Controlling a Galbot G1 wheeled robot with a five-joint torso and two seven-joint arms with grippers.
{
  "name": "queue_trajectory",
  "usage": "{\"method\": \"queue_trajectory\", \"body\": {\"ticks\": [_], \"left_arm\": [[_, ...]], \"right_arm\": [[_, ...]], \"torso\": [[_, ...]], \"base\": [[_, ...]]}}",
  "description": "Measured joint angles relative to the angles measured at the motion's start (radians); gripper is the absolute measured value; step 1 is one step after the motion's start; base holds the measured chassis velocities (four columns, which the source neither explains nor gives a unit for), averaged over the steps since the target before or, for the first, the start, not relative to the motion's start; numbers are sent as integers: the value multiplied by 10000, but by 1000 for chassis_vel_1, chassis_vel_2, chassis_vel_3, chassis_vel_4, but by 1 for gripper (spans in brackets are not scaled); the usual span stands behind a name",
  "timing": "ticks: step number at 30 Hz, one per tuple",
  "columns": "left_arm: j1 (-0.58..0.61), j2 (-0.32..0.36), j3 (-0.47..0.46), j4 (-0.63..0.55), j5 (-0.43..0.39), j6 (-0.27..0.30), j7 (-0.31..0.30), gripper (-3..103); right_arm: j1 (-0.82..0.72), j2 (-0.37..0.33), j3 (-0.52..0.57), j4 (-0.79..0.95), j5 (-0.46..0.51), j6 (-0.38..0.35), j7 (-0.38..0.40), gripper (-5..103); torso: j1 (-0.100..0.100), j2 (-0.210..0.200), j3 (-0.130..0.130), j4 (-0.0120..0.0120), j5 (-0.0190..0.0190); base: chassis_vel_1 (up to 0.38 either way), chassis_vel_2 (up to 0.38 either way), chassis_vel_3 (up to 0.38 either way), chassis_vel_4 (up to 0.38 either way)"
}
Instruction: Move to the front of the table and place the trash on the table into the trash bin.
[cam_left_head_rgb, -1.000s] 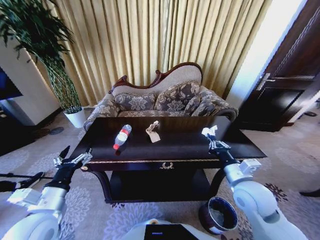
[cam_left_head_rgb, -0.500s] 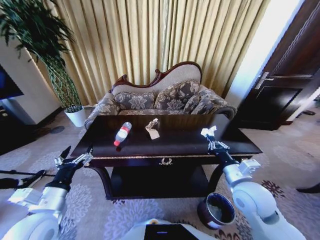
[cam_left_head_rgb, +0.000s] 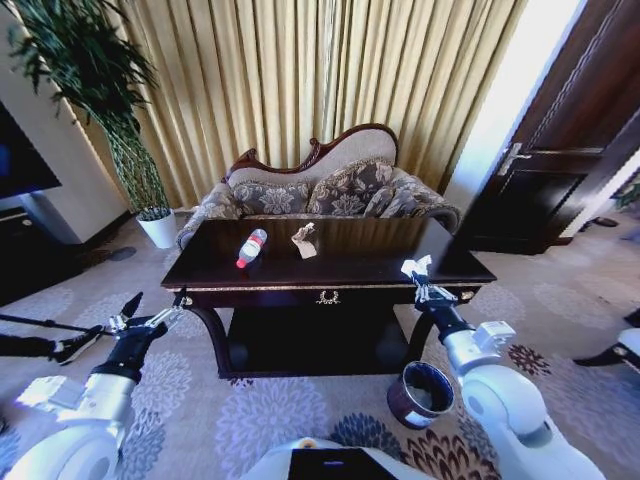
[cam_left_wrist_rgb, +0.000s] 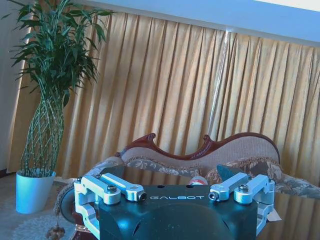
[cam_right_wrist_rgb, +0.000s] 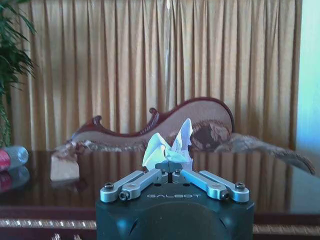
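The right hand (cam_left_head_rgb: 417, 276) pinches a white crumpled wrapper (cam_left_head_rgb: 415, 266) above the desk's (cam_left_head_rgb: 330, 268) front right edge; the left hand (cam_left_head_rgb: 152, 315) hangs spread off its left end; bottle (cam_left_head_rgb: 250, 247) and beige paper (cam_left_head_rgb: 304, 240) lie on the desk; the trash bin (cam_left_head_rgb: 418, 394) stands on the carpet below the right arm.

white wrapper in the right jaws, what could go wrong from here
The white wrapper is pinched only at its lower edge by the right gripper, so it may slip out. The trash bin sits low beside the table leg, so a release from this height could miss. The bottle could roll.
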Motion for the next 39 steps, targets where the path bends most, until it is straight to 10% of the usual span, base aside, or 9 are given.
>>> {"method": "queue_trajectory", "body": {"ticks": [7,26,39], "left_arm": [[-82,-7,5,0,-11,-2,4,100],[-55,-91,24,0,-5,-58,47,100],[2,-124,-38,0,2,-200,134,100]], "right_arm": [[-111,597,95,-2971,-1731,670,-675,0],[2950,712,-153,-12725,-2220,2457,-717,0],[3634,942,-152,-13500,-2632,2597,-310,12]], "torso": [[9,-6,5,0,2],[5,-4,3,-2,2],[6,-3,3,0,1]], "base": [[0,0,0,0],[0,0,0,0],[0,0,0,0]]}}
